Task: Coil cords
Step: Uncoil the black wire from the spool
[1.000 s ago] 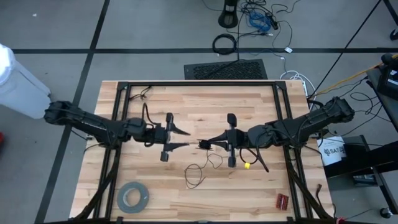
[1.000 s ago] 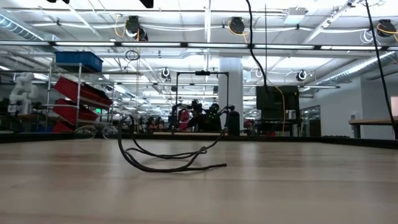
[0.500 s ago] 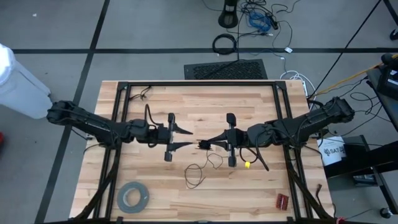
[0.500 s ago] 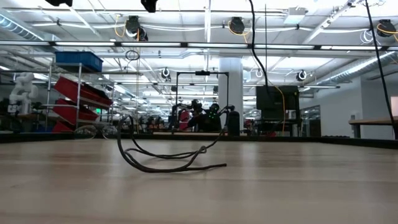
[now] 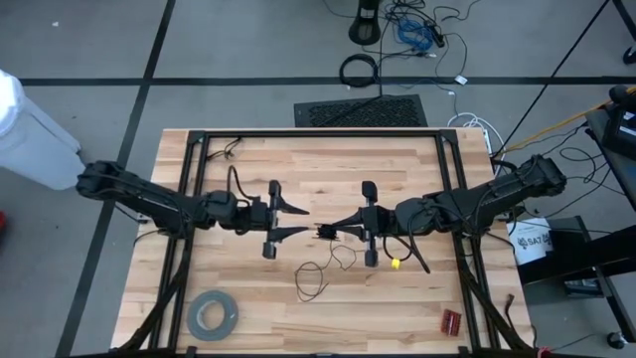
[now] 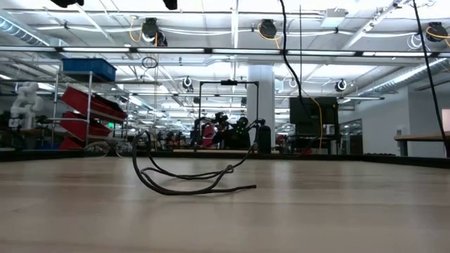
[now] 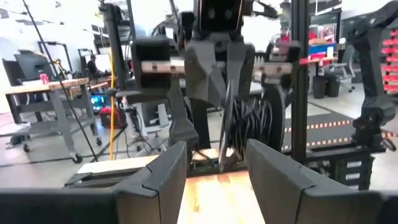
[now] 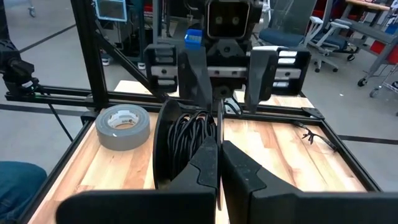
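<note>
The wire (image 5: 320, 275) was looped on the table (image 5: 248, 169) near the tape roll (image 5: 212, 314), its spool's rim pinched by the right pincer (image 5: 324, 231); the left pincer (image 5: 298, 222) was spread, facing it.

Right hand (image 5: 320, 231) seems to pinch the rim of the cords' spool; left hand (image 5: 296, 222) faces it.

Table (image 5: 248, 298): pale wood planks, smooth, faint sheen, visible grain. Frame rails (image 5: 318, 133): black metal, matt. Grippers' fingers (image 7: 163, 180): dark plastic, matt, smooth. Cord (image 6: 184, 184): thin dark rubbery wire, dull; wound part (image 8: 189, 140) slightly glossy. Tape roll (image 8: 123, 124) beside left gripper: grey cloth-like tape, satin, white paper core. Floor mat (image 5: 363, 109): black, ribbed.
</note>
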`<control>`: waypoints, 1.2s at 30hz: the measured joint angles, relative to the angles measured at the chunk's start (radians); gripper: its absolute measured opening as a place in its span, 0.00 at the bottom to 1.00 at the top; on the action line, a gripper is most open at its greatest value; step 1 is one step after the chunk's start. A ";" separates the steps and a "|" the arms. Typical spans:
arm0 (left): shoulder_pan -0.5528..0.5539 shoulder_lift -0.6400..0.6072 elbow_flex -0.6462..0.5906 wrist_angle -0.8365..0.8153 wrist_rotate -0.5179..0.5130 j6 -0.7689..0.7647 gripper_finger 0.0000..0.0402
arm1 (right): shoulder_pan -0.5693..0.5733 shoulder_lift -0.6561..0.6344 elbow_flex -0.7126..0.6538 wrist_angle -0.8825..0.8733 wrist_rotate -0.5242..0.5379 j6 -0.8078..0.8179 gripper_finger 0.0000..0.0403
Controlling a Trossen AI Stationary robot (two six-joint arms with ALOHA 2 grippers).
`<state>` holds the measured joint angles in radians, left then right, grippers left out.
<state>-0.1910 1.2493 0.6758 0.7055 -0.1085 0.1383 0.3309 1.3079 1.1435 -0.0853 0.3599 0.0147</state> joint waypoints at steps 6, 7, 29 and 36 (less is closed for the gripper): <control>-0.001 0.061 0.001 0.098 -0.001 0.010 0.43 | 0.000 0.000 0.000 0.000 0.000 0.000 0.00; -0.001 0.064 0.002 0.103 0.000 0.014 0.43 | 0.000 0.000 0.000 0.000 0.000 0.000 0.00; 0.002 0.079 0.029 0.090 0.055 0.027 0.43 | 0.000 0.000 0.000 0.006 -0.026 -0.001 0.00; 0.002 0.141 0.066 0.092 0.055 0.027 0.43 | -0.002 -0.001 0.000 0.004 -0.027 -0.004 0.00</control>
<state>-0.1890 1.3906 0.7422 0.7978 -0.0537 0.1650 0.3286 1.3071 1.1435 -0.0811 0.3332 0.0109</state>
